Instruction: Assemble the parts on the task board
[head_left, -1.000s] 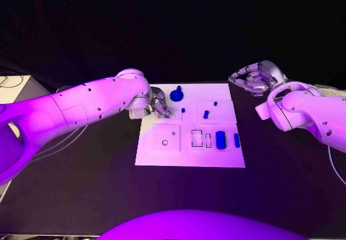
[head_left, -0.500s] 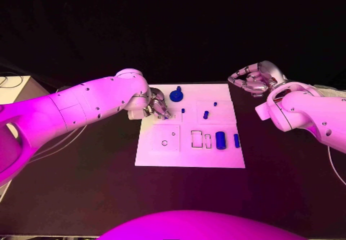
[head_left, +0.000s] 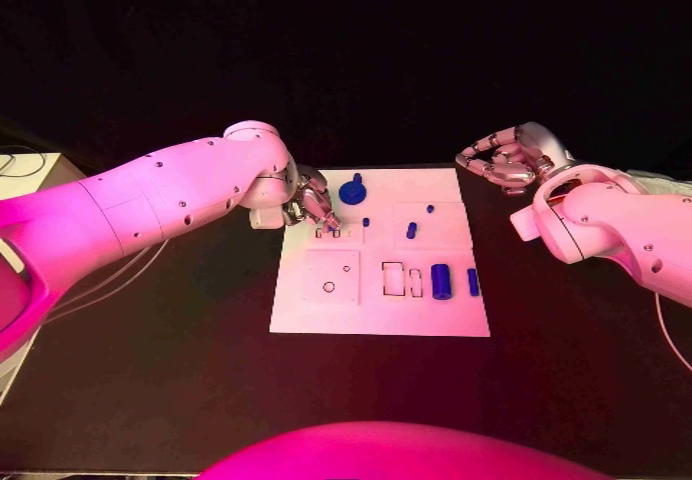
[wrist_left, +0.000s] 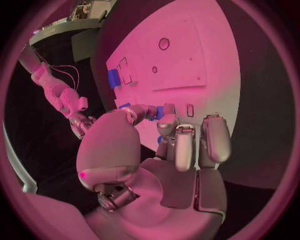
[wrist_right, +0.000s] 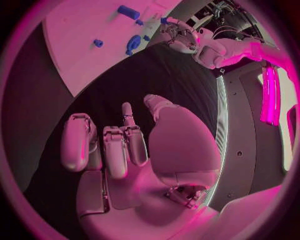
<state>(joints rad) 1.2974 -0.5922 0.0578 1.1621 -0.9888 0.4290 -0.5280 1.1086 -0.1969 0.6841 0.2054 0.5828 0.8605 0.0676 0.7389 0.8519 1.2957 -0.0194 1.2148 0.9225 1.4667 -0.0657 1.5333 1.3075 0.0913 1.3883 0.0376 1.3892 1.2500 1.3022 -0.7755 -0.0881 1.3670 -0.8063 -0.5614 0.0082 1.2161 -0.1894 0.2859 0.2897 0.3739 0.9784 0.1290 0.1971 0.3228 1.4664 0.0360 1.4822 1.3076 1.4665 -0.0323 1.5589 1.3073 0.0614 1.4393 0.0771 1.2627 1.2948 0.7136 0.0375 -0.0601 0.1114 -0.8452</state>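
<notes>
While seemingly pinching a small blue part at the fingertips of the left hand over the task board far-left corner, treat as light, rigid, slippery; grip its sides; right hand curled, off board.

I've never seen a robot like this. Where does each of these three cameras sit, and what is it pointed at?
Head view: on the robot's head, looking down at the white rectangular task board; both white arms enter from the sides.
Left wrist view: behind the silver left hand, facing the board.
Right wrist view: behind the silver right hand, over the black table.
Shared: both wrist views show small blue parts.
</notes>
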